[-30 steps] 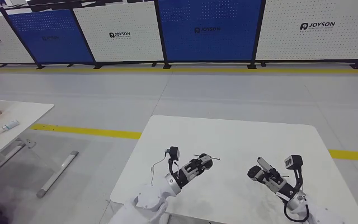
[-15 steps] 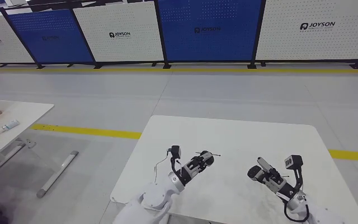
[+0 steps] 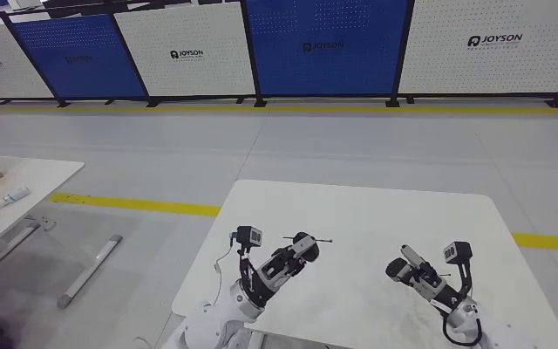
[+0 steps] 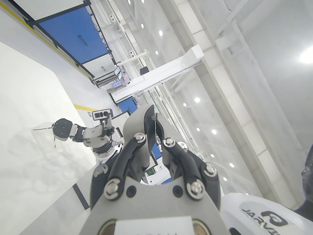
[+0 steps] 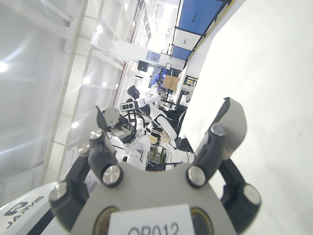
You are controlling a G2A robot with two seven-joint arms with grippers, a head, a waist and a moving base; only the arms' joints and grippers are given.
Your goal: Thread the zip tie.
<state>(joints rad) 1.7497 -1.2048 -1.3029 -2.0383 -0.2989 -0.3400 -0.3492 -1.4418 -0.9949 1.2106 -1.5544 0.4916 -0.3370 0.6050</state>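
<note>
the zip tie [image 3: 321, 239], a thin black strip, is pinched between the clamped fingers of the left gripper [image 3: 302, 248], its ends poking out either side above the near-left part of the white table [image 3: 366, 205]. the left arm slants up from the table's near edge. well apart, the right gripper [image 3: 403, 264] is held well above the table, fingers spread and holding nothing.
</note>
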